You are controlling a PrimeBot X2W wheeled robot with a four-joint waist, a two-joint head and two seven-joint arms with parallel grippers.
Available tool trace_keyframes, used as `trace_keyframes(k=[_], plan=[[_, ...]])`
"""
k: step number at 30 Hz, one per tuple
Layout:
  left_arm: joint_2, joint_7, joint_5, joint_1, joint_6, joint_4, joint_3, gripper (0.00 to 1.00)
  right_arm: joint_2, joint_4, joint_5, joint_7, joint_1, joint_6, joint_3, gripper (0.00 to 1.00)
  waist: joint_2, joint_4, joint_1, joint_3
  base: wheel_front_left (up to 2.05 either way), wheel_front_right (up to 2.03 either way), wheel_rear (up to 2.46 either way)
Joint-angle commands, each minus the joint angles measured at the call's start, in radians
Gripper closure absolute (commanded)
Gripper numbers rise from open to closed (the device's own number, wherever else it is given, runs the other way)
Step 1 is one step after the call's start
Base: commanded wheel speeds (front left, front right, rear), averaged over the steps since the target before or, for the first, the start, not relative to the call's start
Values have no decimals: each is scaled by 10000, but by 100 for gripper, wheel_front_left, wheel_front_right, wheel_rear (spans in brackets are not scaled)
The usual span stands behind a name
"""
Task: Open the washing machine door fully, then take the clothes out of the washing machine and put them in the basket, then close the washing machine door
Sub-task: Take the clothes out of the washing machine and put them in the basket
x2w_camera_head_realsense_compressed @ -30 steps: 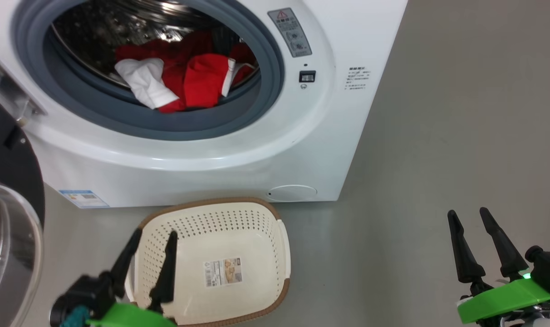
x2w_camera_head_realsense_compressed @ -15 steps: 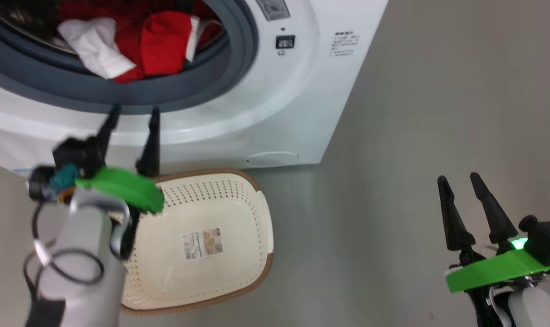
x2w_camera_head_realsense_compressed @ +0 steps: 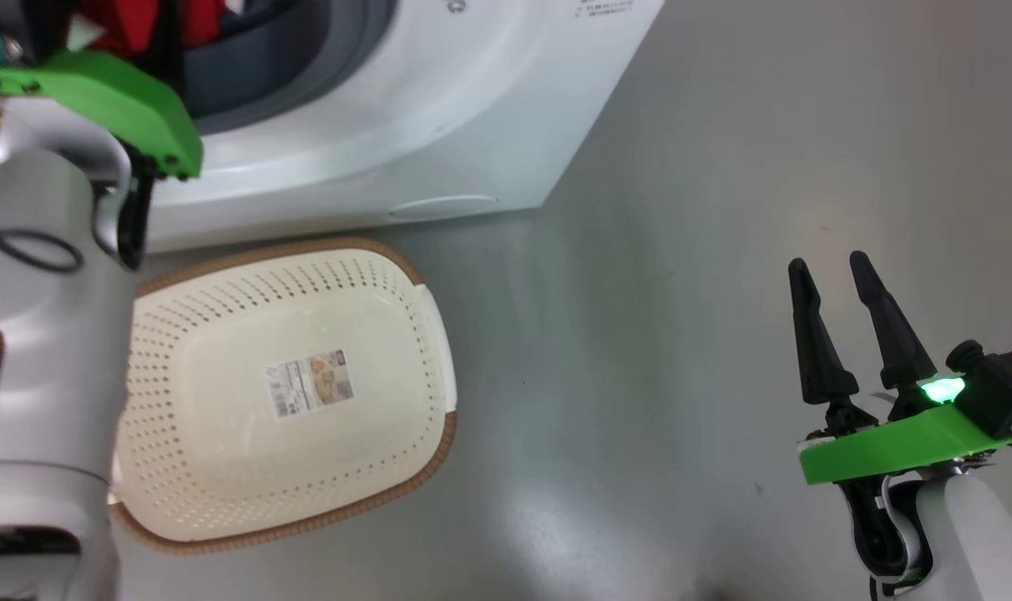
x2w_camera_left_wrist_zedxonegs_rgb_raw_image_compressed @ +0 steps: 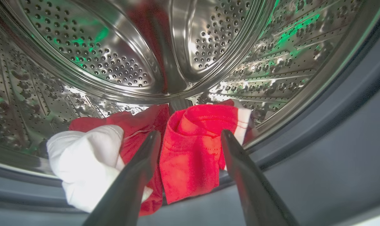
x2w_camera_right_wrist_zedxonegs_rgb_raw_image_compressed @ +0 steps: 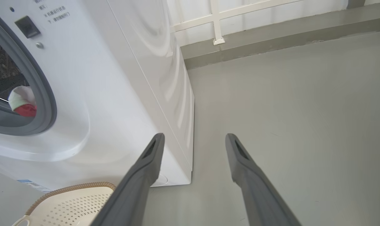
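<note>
L arm across from over the basket (x2w_camera_head_realsense_compressed: 372, 260) to the drum mouth since last look; head cam swung too, so most of the scene shift is camera. Left gripper (x2w_camera_left_wrist_zedxonegs_rgb_raw_image_compressed: 190, 133) fingers spread, tips either side of a red fold of the clothes (x2w_camera_left_wrist_zedxonegs_rgb_raw_image_compressed: 193, 166), not pinching yet. Clothes lie at near lip of the washing machine (x2w_camera_head_realsense_compressed: 406, 125) drum (x2w_camera_left_wrist_zedxonegs_rgb_raw_image_compressed: 114, 56). Right gripper (x2w_camera_head_realsense_compressed: 827, 260) spread, idle, far right. Risk, my read: shallow bite takes one layer and it slips, or a tip snags the gasket (x2w_camera_left_wrist_zedxonegs_rgb_raw_image_compressed: 334, 141).

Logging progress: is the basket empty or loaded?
Empty: the basket has a bare floor, its label uncovered; the clothes lie in the drum.
</note>
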Motion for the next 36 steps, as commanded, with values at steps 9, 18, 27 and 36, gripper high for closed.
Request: trace_keyframes(k=[9,18,27,36], plan=[[1060,457,187,-1542,420,1480,-4,0,114,-319,123,-65,-293,63,479,0,0,-771,0,926,0,0,0],[1307,872,360,-1844,335,1991,-372,0,187,-328,151,-65,-248,63,605,0,0,-986,0,952,0,0,0],[1390,1158,239,-1774,384,2159,-470,68,207,-353,150,-65,-258,63,669,0,0,-1003,0,845,0,0,0],[1159,453,-81,-1481,315,2199,-414,100,88,-357,117,-65,-228,63,555,0,0,-685,0,575,0,0,0]])
